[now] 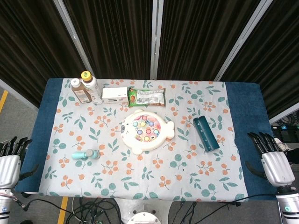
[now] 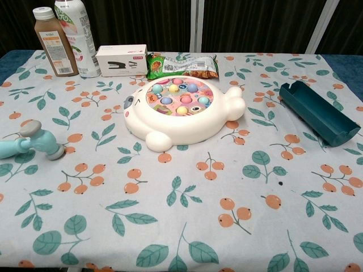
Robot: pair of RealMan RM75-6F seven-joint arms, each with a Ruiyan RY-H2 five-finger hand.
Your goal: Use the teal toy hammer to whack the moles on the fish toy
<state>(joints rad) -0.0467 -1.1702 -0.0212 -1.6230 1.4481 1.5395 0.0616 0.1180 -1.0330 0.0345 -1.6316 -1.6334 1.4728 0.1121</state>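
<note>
**Two idle hands, hammer not yet picked up**

Two hands wait off the worktop [image 1: 140, 182] edges, and we judge the task has not begun. We start with the worktop itself, under a cloth printed with leaves and orange fruit. At its centre lies the fish toy [image 1: 145, 130], white, with coloured moles [image 2: 180, 97] standing in its round face. To its right, well apart, lies a dark teal tray [image 1: 206, 133].

Our left hand [image 1: 10, 161] sits off the worktop's left edge, fingers apart, holding nothing. Our right hand [image 1: 271, 156] sits off the right edge, fingers likewise spread and empty.

Along the far edge stand two bottles [image 1: 86, 87], then a white box [image 1: 115, 95] and a green snack packet [image 1: 146, 97].

Smallest comes the hammer [image 1: 85, 154], lying on its side at front left, well apart from the fish toy, its handle pointing toward the left edge.

The step in hand is the pickup. We judge the left hand is nearer; it needs to reach in, close around the handle, lift, then carry the head over the moles.
</note>
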